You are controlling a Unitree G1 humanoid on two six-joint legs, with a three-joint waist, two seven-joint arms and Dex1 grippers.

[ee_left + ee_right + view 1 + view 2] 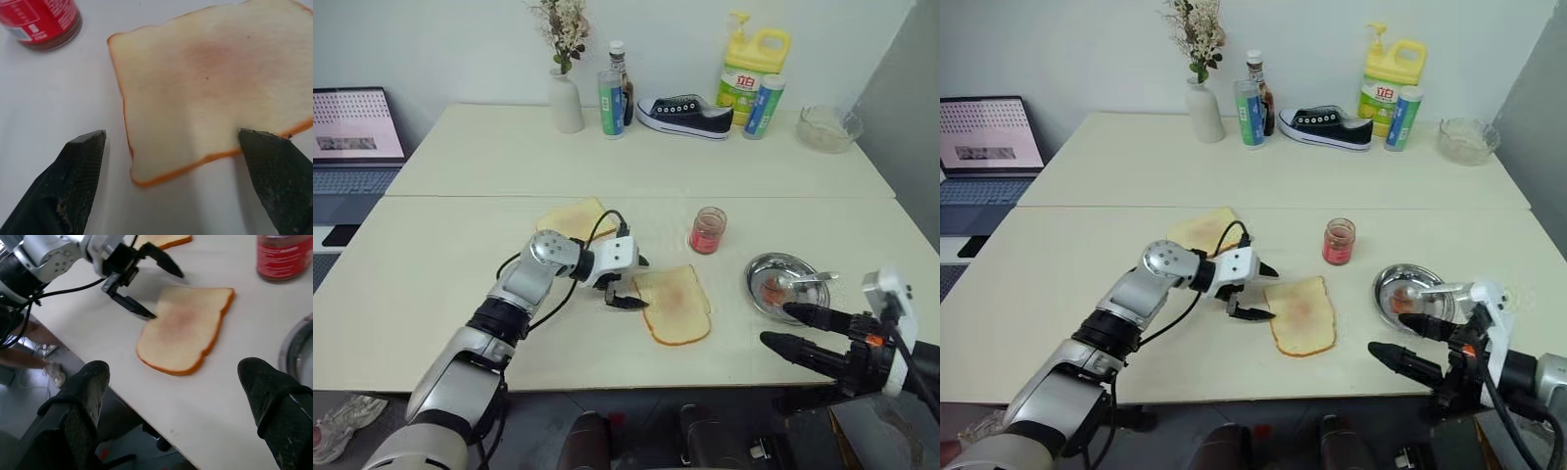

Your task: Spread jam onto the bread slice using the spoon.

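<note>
Hovering beside the bread slice, the left gripper stands with fingers apart, holding nothing. The right gripper, also spread and empty, must next reach the spoon in the steel dish.

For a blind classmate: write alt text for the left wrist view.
The open left gripper straddles a corner of the pale, orange-crusted bread slice with a faint pink smear on a white table; a red-labelled jam jar stands beyond.

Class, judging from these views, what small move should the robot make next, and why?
Probably reach the open right end effector to the spoon in the steel dish: the bread slice shows only a faint smear, and the open left end effector holds nothing.
</note>
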